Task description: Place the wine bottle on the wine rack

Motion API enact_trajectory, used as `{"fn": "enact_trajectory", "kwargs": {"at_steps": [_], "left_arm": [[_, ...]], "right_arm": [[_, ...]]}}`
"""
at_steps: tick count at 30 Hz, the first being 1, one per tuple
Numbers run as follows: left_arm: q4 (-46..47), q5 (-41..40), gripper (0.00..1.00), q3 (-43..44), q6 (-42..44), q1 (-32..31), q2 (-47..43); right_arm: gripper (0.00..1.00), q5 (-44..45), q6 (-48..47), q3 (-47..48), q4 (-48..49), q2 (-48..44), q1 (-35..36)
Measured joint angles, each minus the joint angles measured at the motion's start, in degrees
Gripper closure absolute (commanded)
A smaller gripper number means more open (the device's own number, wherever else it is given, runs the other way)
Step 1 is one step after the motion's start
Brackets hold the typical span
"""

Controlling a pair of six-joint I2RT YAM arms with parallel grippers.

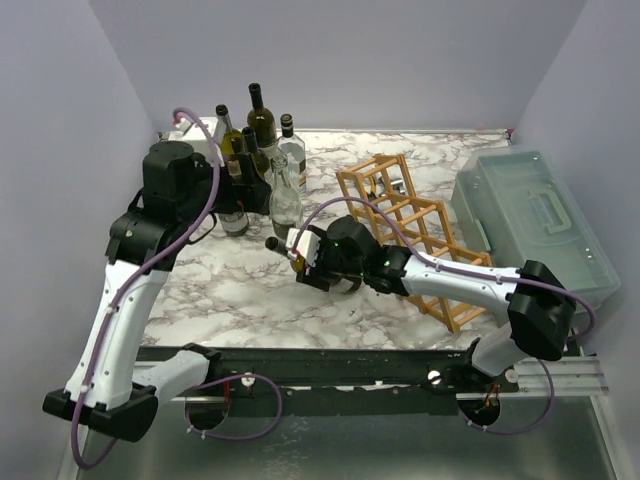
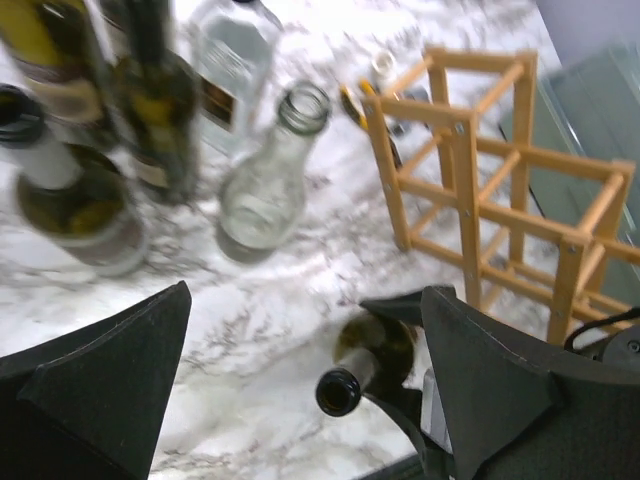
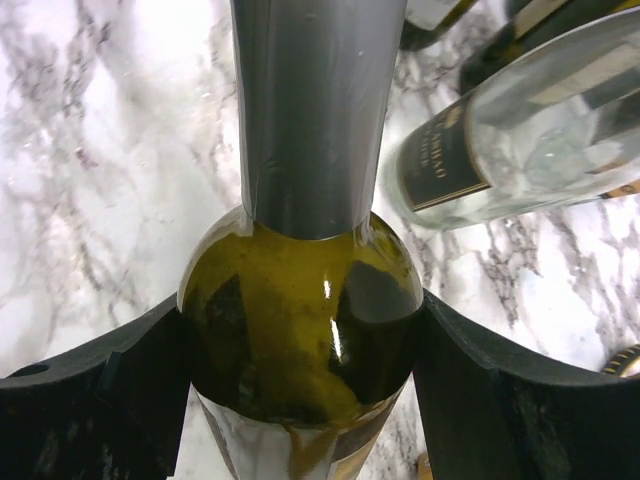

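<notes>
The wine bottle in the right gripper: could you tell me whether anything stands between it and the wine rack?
Nothing visible does. The wine bottle, held by the right gripper, is beside the wine rack with bare marble between; the clear bottle stands farther back.

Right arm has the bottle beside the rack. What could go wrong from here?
1. The right gripper clamps the wine bottle on smooth glass at its shoulder; it may pivot or slip when turned.
2. The wine rack is thin sticks; a misaligned entry could shove or tip it.
3. The bottle's neck ends near the clear bottle; a swing might knock it over.
</notes>
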Motion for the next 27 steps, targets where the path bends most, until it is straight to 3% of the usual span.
{"fn": "enact_trajectory", "kwargs": {"at_steps": [5,9,17,27], "left_arm": [[-0.28,-9.92,0.01,1.53,0.39,0.00,-5.14],[0.52,-12.81,0.01,-0.72,0.33,-0.02,-5.18],[2.84,-13.18,0.01,-7.06,-0.90,-0.31,0.61],[7.48,-12.13,0.01,-8.90,-1.64,-0.28,2.49]], "right_arm": [[0.99,-2.01,-0.76,2.99,-10.34,-1.03,1.40],[0.99,-0.98,-2.54,4.55,-17.86,-2.73,4.92],[0.99,1.79,-9.70,5.05,-29.03,-5.01,9.53],[1.00,8.31,-15.87,7.37,-37.92,-4.98,11.93]]}}
